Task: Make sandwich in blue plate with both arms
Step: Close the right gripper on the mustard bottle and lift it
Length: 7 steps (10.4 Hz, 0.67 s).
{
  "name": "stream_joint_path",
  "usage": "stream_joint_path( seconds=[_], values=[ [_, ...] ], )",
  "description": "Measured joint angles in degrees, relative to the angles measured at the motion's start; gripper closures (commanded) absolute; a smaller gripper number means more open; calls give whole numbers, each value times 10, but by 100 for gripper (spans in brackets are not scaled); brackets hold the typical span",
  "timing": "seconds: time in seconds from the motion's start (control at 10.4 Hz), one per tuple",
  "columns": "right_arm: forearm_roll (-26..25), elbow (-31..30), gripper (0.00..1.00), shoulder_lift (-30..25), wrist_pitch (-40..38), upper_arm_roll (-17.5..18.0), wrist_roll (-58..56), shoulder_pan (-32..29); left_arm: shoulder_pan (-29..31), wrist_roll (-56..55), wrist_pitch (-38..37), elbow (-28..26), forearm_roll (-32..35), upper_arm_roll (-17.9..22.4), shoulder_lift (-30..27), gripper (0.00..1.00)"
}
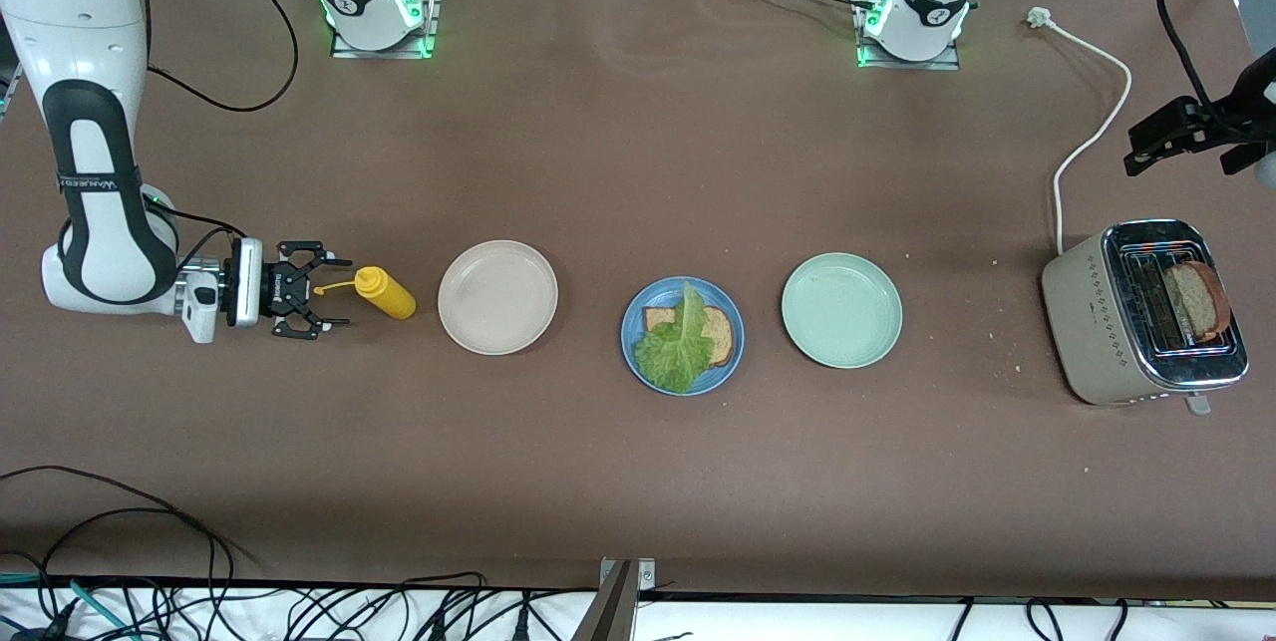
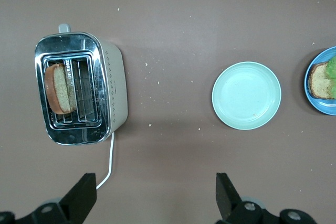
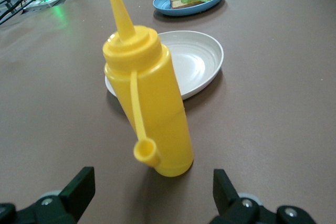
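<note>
So I see the blue plate (image 1: 632,354) has one bread slice (image 1: 720,334) and lettuce (image 1: 678,342); the second slice (image 1: 1194,298) waits in the toaster (image 1: 1087,322). The left gripper (image 2: 155,195) hangs wide open over the table near the toaster, and the right gripper (image 1: 309,304) is wide open by the yellow bottle (image 1: 387,291).

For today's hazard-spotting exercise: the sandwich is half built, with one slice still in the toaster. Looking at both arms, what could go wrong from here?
1. The right pincer is open beside the upright mustard bottle, whose cap dangles open; a nudge might tip it toward the beige plate.
2. The bread slice sticks up out of the toaster slot; the open left pincer above could crush it or drag the toaster.
3. The lettuce leaf overhangs the bread on the blue plate and might slide.
</note>
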Motion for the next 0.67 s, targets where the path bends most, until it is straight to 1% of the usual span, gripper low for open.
stream_joint_path(
  seconds=[0.1,0.19,0.38,0.67],
  values=[
    [30,0,0,10,0,0,-28,-2,1,0,0,0,0,0,0,0],
    [48,0,0,16,-5,0,-43,-5,1,0,0,0,0,0,0,0],
    [64,-3,0,29,-43,-1,-61,-18,2,0,0,0,0,0,0,0],
    [90,-4,0,54,-121,0,-81,-23,2,0,0,0,0,0,0,0]
  ],
)
